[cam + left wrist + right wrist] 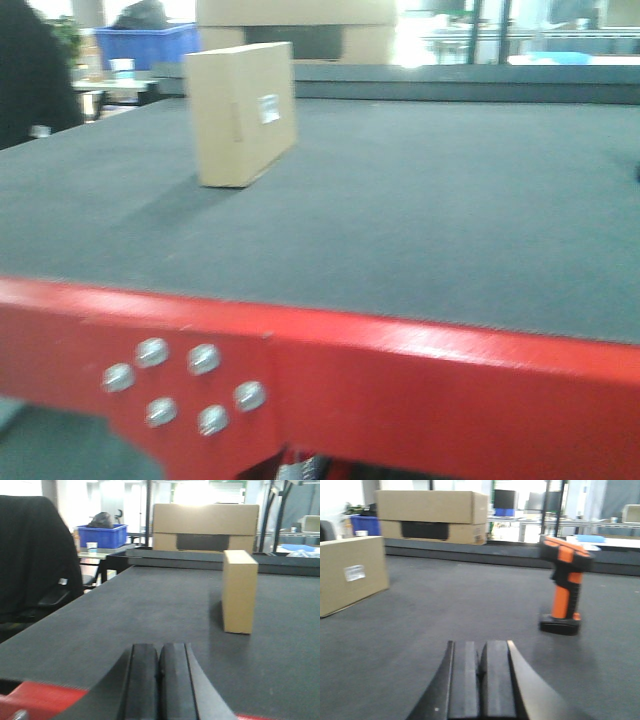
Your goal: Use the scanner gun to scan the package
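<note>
The package stands on a narrow side on the dark grey desk, a plain brown cardboard box with a small white barcode sticker on its broad face; any finer detail on it is blurred. The scanner gun stands upright on its flat black foot, well apart from the package, with a bright orange stem and a black head crossed by an orange stripe. The left tool is held low and level over the near edge of the desk, pads pressed together with nothing between them, the package ahead and to its right. The right tool sits equally low and level, also closed and empty, between the package on its left and the scanner gun on its right. A red frame rail edges the desk, and larger cartons are stacked beyond its far side.
</note>
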Controlling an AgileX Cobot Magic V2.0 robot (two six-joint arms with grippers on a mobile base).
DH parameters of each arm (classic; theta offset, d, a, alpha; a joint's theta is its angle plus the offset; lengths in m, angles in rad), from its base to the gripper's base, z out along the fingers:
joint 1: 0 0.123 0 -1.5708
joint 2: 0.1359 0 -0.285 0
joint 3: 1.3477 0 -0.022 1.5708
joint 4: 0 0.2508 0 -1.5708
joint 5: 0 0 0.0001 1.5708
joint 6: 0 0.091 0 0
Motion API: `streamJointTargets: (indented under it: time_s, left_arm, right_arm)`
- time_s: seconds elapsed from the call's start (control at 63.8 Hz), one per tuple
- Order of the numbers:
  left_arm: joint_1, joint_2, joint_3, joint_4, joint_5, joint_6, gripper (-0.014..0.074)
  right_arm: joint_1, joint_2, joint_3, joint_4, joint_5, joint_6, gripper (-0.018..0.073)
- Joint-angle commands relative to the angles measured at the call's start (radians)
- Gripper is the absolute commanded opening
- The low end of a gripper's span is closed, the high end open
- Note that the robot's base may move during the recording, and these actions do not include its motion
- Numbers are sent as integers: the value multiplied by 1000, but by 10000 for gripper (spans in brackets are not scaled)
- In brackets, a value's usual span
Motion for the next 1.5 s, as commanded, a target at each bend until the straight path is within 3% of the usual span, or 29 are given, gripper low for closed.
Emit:
streamJointTargets:
  time_s: [0.0, 1.489]
  left_arm:
    - [-6, -3, -3, -5, -19, 0, -111]
    - [-6, -3, -3, -5, -19, 0, -111]
  right_arm:
    - [2, -3, 0, 5, -19, 2, -162]
    - [2, -3, 0, 5, -19, 2, -162]
